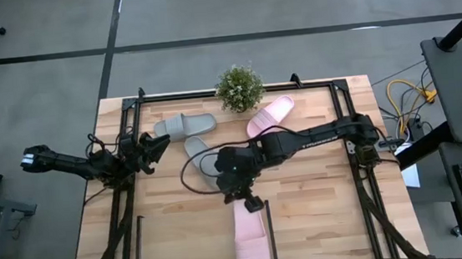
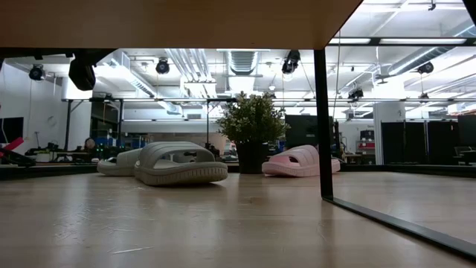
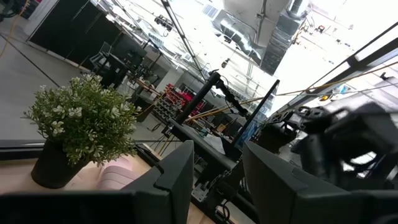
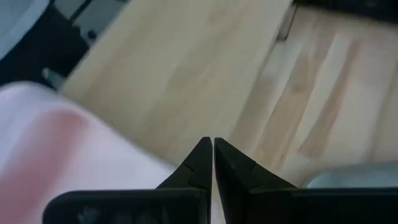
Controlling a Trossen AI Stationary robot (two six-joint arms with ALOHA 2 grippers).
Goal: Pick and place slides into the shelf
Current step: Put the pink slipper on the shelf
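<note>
fingertips on the right gripper (image 4: 212, 155) are pressed together with nothing between them, hovering over bare wood just beside the near pink slide (image 1: 252, 243), which lies flat at the table's front edge between the low black bars of the shelf (image 1: 268, 220). to me that slide looks set down already, so the step in hand seems to be the arm pulling clear. next it would have to reach across to the far pink slide (image 1: 269, 115) lying by the potted plant (image 1: 238, 88), spread its fingers and take the strap.

the left gripper (image 1: 150, 147) waits at the table's left side, fingers partly apart and holding nothing that i can see. two grey-green slides (image 1: 185, 125) sit near it, one behind the other, not yet shelved.

the slides are chunky moulded rubber, matte, with rounded soles and one wide arched strap; they'd likely give a little under a pinch. the table (image 1: 321, 197) is pale planked wood, smooth, with thin black metal rails.
</note>
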